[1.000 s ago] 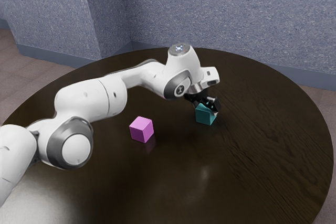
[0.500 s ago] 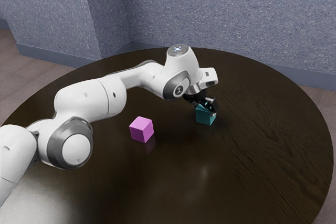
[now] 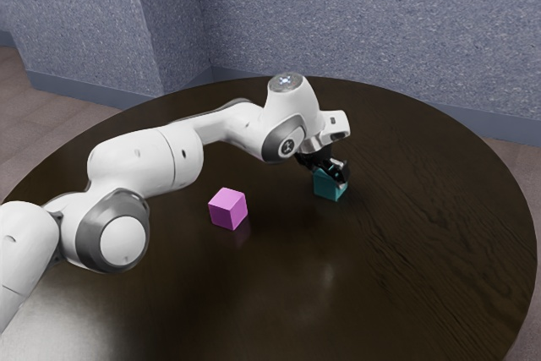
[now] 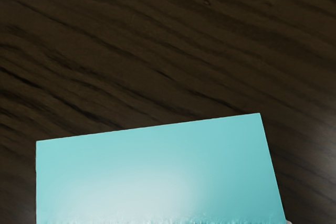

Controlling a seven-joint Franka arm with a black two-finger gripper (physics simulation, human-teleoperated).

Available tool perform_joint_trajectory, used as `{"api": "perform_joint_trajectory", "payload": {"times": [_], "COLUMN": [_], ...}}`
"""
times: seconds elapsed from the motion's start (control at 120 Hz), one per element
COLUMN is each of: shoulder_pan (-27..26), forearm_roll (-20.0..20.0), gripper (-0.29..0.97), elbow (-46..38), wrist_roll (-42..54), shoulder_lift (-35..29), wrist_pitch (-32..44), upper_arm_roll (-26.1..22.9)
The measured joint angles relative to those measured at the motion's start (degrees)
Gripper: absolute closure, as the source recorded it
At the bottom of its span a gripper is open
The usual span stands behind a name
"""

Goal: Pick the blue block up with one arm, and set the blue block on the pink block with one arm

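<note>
Okay, the white Franka arm [image 3: 144, 166] reaches in from the exterior view's left. The matte pink cube block [image 3: 227, 208] sits alone on the dark round wooden table [image 3: 406, 243], top face free, likely because it is the stacking target. At roughly 3 o'clock from it, the black two-finger gripper [image 3: 328, 170] is low on the teal-blue cube block [image 3: 332, 189], hand pointing down for a top grasp. Cannot tell whether it is pinching or spread. In the wrist view the cube [image 4: 157, 171] lies just under the hand. It looks to be resting on the table, well apart from pink. No containers here, and neither block carries the other.
</note>
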Motion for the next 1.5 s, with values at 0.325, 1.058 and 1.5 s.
{"api": "perform_joint_trajectory", "payload": {"times": [0.325,1.058,1.5], "shoulder_pan": [0.09,11.83,17.63], "forearm_roll": [0.27,0.75,0.77], "gripper": [0.32,0.39,0.39], "elbow": [0.05,-51.15,-61.96], "wrist_roll": [-0.24,-5.77,-9.51], "shoulder_lift": [-0.28,-38.40,-43.67], "wrist_pitch": [0.09,12.84,20.11], "upper_arm_roll": [-0.60,1.71,1.77]}}
